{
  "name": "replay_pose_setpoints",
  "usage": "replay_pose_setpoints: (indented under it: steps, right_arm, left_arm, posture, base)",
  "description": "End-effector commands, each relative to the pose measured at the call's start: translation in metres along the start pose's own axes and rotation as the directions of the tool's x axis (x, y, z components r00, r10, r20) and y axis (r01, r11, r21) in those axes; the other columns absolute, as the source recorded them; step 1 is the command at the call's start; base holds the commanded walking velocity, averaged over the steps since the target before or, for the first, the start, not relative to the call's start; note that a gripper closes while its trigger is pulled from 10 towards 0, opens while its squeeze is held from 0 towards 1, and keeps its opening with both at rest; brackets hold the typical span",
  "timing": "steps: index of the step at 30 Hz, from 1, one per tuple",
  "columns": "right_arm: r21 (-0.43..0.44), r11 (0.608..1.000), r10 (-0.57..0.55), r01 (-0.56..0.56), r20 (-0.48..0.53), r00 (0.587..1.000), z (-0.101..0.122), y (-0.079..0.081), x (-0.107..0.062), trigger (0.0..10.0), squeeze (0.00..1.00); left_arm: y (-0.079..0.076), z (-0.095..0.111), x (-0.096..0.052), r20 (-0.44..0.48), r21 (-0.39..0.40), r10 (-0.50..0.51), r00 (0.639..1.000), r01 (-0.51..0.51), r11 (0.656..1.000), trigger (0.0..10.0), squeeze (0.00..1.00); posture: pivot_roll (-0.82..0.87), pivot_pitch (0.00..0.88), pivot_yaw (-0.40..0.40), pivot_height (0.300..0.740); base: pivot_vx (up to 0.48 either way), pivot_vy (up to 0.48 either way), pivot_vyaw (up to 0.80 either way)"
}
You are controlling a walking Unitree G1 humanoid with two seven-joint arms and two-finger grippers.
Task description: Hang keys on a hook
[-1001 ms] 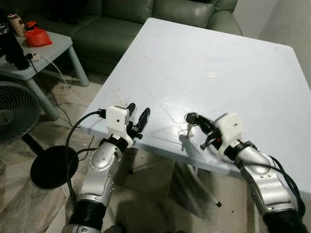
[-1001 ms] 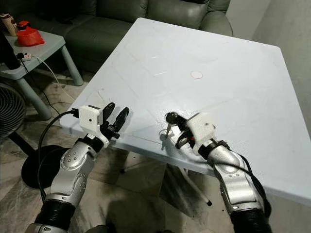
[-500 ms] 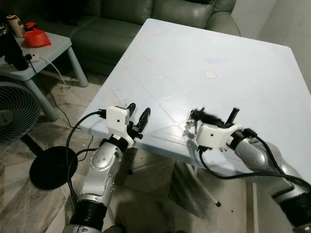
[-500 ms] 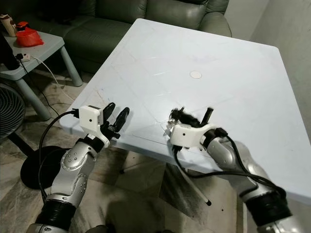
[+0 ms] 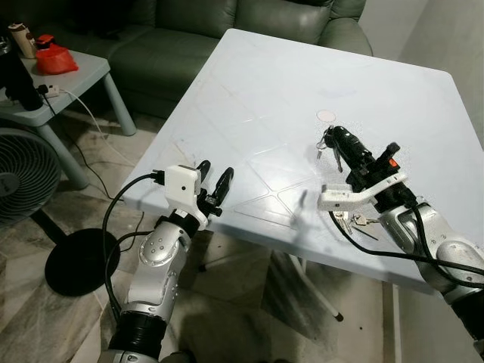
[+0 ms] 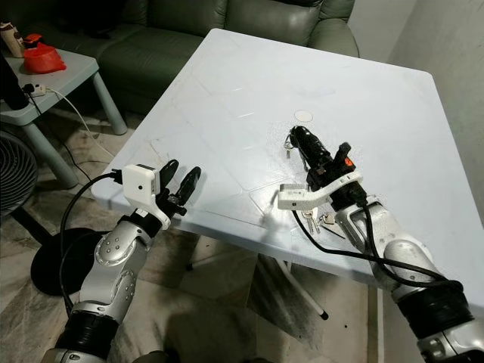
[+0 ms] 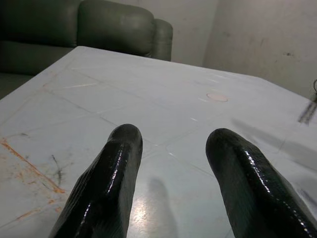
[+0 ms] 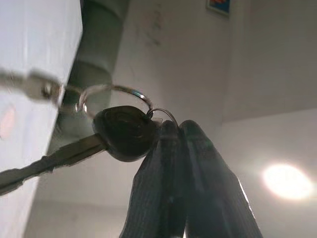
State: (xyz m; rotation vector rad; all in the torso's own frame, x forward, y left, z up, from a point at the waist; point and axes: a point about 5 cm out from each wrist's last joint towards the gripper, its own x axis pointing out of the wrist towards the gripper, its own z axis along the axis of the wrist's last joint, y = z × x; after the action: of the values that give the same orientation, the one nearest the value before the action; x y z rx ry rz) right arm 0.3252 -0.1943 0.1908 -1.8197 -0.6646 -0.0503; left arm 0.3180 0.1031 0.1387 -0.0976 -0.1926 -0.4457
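Right gripper (image 5: 333, 141) is hovering above the worktop (image 5: 287, 83), inward from its near edge, fingers clenched on the keys (image 8: 106, 130); in the right wrist view the two fingers (image 8: 198, 168) are pressing together on the ring, with a black-headed key and a silver key dangling from it; in the left eye view the bunch is hanging at the fingertips, clear of the surface, close to a small round mark (image 5: 327, 116) on the worktop; more small keys (image 5: 355, 221) are showing under the right wrist near the near edge; left gripper (image 5: 213, 181) is holding at the near left corner of the worktop, fingers (image 7: 111, 173) released and spread, grasping nothing.
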Motion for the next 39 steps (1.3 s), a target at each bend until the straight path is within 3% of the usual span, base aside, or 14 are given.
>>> replay_pose_setpoints:
  steps: [1, 5, 7, 10, 12, 14, 19, 23, 25, 31, 35, 36, 37, 39]
  right_arm:
    - [-0.014, 0.998, 0.069, -0.068, 0.037, 0.997, 0.007, 0.019, -0.012, 10.0, 0.00]
    - [0.033, 0.994, 0.100, -0.104, 0.100, 0.990, 0.021, 0.031, -0.021, 10.0, 0.00]
    - [0.228, 0.946, 0.199, -0.229, 0.148, 0.969, 0.036, 0.040, -0.029, 10.0, 0.00]
    - [0.225, 0.928, 0.218, -0.296, 0.315, 0.924, 0.055, 0.039, -0.037, 10.0, 0.00]
    - [0.406, 0.793, 0.313, -0.454, 0.368, 0.875, 0.067, 0.044, -0.046, 10.0, 0.00]
    - [0.478, 0.684, 0.397, -0.551, 0.390, 0.831, 0.071, 0.049, -0.051, 10.0, 0.00]
    - [0.382, 0.676, 0.460, -0.630, 0.449, 0.766, 0.069, 0.050, -0.058, 10.0, 0.00]
    - [0.371, 0.684, 0.465, -0.627, 0.441, 0.768, 0.061, 0.044, -0.051, 10.0, 0.00]
    - [0.370, 0.652, 0.498, -0.662, 0.450, 0.741, 0.059, 0.045, -0.053, 10.0, 0.00]
    - [0.274, 0.743, 0.511, -0.610, 0.356, 0.782, 0.042, 0.043, -0.048, 10.0, 0.00]
    - [0.237, 0.843, 0.432, -0.482, 0.233, 0.871, 0.026, 0.035, -0.034, 10.0, 0.00]
    - [0.208, 0.901, 0.354, -0.382, 0.159, 0.922, 0.017, 0.026, -0.025, 10.0, 0.00]
    - [0.208, 0.901, 0.354, -0.382, 0.159, 0.922, 0.017, 0.026, -0.025, 10.0, 0.00]
    - [0.153, 0.955, 0.240, -0.256, 0.112, 0.964, 0.009, 0.013, -0.015, 10.0, 0.00]
  left_arm:
    - [0.001, 0.000, -0.001, 0.003, -0.002, 0.009, 1.000, -0.009, 1.000, 10.0, 0.00]
    - [0.001, 0.000, -0.001, 0.004, -0.001, 0.010, 1.000, -0.010, 1.000, 10.0, 0.00]
    - [0.002, 0.000, -0.001, 0.004, -0.003, 0.014, 1.000, -0.014, 1.000, 10.0, 0.00]
    - [0.002, 0.000, -0.002, 0.003, -0.003, 0.015, 1.000, -0.015, 1.000, 10.0, 0.00]
    - [0.003, 0.000, -0.002, 0.004, -0.008, 0.017, 1.000, -0.017, 1.000, 10.0, 0.00]
    - [0.003, 0.000, -0.002, 0.003, -0.008, 0.017, 1.000, -0.017, 1.000, 10.0, 0.00]
    - [0.003, 0.000, -0.002, 0.003, -0.008, 0.021, 1.000, -0.021, 1.000, 10.0, 0.00]
    - [0.003, 0.000, -0.003, 0.002, -0.010, 0.023, 1.000, -0.023, 1.000, 10.0, 0.00]
    - [0.003, 0.000, -0.004, 0.002, -0.010, 0.024, 1.000, -0.024, 1.000, 10.0, 0.00]
    - [0.002, -0.001, -0.004, 0.004, -0.013, 0.028, 1.000, -0.028, 1.000, 10.0, 0.00]
    - [0.002, -0.001, -0.004, 0.005, -0.015, 0.030, 1.000, -0.030, 0.999, 10.0, 0.00]
    - [0.002, 0.000, -0.004, 0.006, -0.014, 0.030, 1.000, -0.030, 0.999, 10.0, 0.00]
    - [0.002, 0.000, -0.004, 0.006, -0.014, 0.030, 1.000, -0.030, 0.999, 10.0, 0.00]
    - [0.003, 0.000, -0.003, 0.008, -0.014, 0.031, 0.999, -0.031, 0.999, 10.0, 0.00]
  posture:
    - [-0.01, 0.142, -0.046, 0.740]
    - [-0.01, 0.143, -0.049, 0.740]
    - [-0.01, 0.147, -0.050, 0.740]
    - [-0.01, 0.151, -0.048, 0.740]
    - [-0.01, 0.153, -0.047, 0.740]
    - [-0.02, 0.155, -0.047, 0.740]
    - [-0.01, 0.157, -0.049, 0.740]
    - [-0.02, 0.161, -0.053, 0.740]
    - [-0.02, 0.163, -0.053, 0.740]
    - [-0.02, 0.166, -0.058, 0.740]
    - [-0.02, 0.166, -0.057, 0.740]
    - [-0.02, 0.167, -0.055, 0.740]
    - [-0.02, 0.167, -0.055, 0.740]
    - [-0.02, 0.166, -0.055, 0.740]
  base:
    - [0.000, 0.000, 0.00]
    - [0.000, 0.000, 0.00]
    - [0.000, 0.000, 0.00]
    - [0.000, 0.000, 0.00]
    - [0.000, 0.000, 0.00]
    - [0.000, 0.000, 0.00]
    - [0.000, 0.000, 0.00]
    - [0.000, 0.000, 0.00]
    - [0.000, 0.000, 0.00]
    - [0.000, 0.000, 0.00]
    - [0.000, 0.000, 0.00]
    - [0.000, 0.000, 0.00]
    - [0.000, 0.000, 0.00]
    - [0.000, 0.000, 0.00]
